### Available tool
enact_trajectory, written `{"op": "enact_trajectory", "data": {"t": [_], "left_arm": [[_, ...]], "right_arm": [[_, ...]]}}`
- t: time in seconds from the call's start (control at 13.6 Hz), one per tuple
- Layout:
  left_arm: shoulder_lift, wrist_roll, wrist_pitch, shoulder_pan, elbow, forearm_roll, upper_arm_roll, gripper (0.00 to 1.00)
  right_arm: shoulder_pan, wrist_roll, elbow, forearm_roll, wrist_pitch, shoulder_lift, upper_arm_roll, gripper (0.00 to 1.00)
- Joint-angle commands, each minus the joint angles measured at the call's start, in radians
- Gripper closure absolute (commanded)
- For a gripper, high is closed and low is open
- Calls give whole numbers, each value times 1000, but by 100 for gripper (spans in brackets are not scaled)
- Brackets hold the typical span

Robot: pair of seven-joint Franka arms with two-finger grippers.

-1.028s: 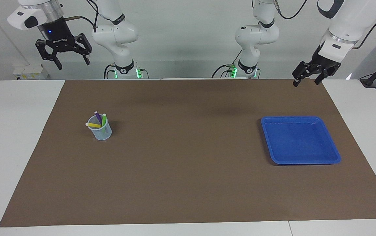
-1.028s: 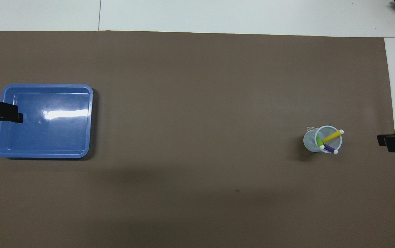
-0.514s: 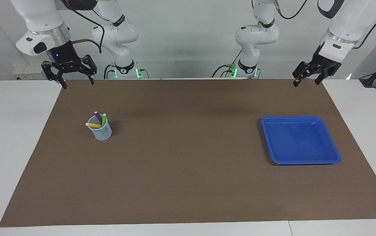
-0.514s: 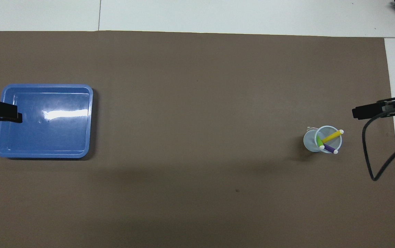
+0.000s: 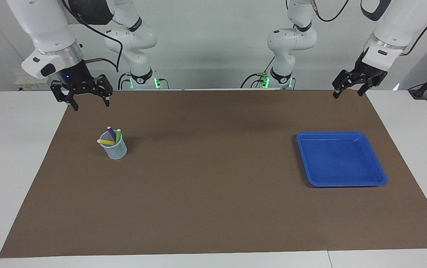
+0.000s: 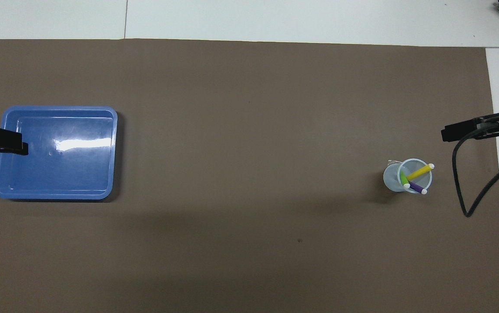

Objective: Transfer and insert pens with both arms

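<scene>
I am holding my right gripper point(image 5: 89, 100) up with its fingers spread and empty, over the brown mat's point(image 5: 213, 193) edge at the right arm's end of the counter point(image 5: 8, 156). The yellow pen point(image 5: 106, 142), purple pen point(image 5: 111, 133) and green pen point(image 5: 118, 136) are standing slanted in the clear cup point(image 5: 115, 150) on the mat. I am hanging my left gripper point(image 5: 348, 90) apart-fingered and empty near the blue tray point(image 5: 341, 181).
</scene>
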Motion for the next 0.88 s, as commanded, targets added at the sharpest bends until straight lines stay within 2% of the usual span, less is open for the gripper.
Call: {"op": "enact_trajectory", "data": {"t": [0.0, 0.07, 0.29, 0.81], "left_arm": [[-5, 9, -7, 8, 4, -11, -2, 0], [-5, 9, -7, 8, 4, -11, -2, 0], [-5, 9, -7, 5, 4, -11, -1, 0], [-6, 9, -7, 4, 2, -11, -1, 0]], "right_arm": [[-47, 12, 35, 5, -17, 23, 15, 0], [-59, 12, 35, 6, -19, 23, 21, 0], [-174, 12, 38, -6, -29, 20, 157, 0], [-183, 15, 49, -6, -32, 23, 170, 0]]}}
